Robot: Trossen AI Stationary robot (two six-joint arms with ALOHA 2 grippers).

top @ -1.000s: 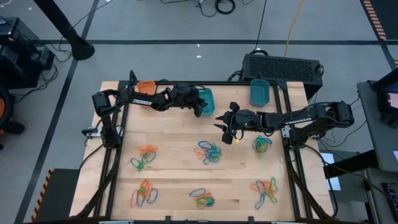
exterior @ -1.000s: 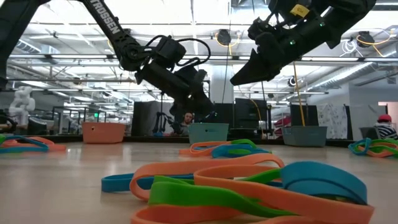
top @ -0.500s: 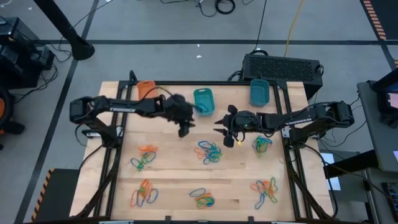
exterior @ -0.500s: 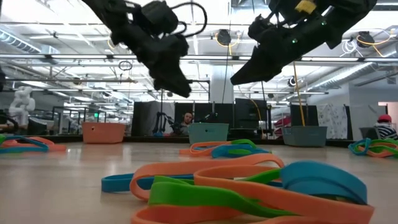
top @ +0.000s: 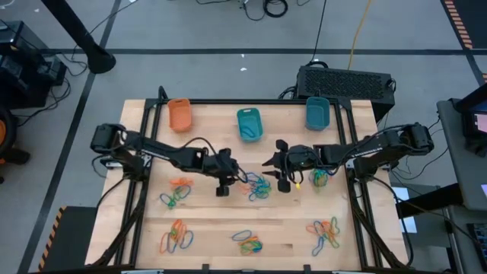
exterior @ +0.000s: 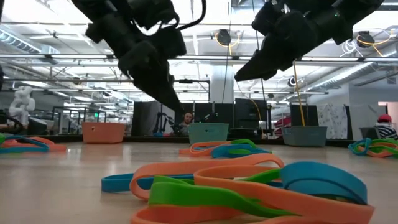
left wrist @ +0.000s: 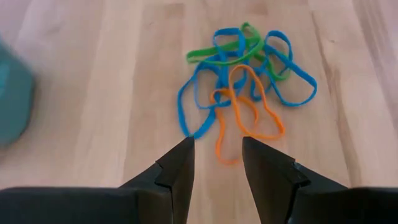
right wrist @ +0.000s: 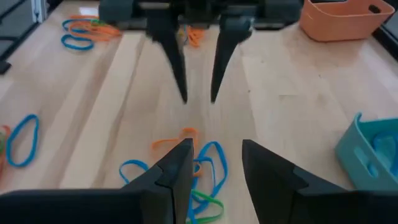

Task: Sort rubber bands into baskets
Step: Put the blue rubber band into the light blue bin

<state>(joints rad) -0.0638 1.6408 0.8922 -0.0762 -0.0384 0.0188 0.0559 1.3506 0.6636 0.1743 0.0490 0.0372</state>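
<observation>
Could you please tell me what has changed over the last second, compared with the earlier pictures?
The left claw swung away from the middle teal-blue plastic basket and came down over the central pile of orange, blue and green rubber bands, fingers apart and empty. The right claw shifted only slightly beside that pile. Baskets and piles stayed put.

Lighting is bright and even from overhead ceiling fixtures, shadows on the desk (top: 213,209) are faint, the low view's windows glare white, and the teal basket (left wrist: 12,102) blurs at the left wrist view's edge.
</observation>
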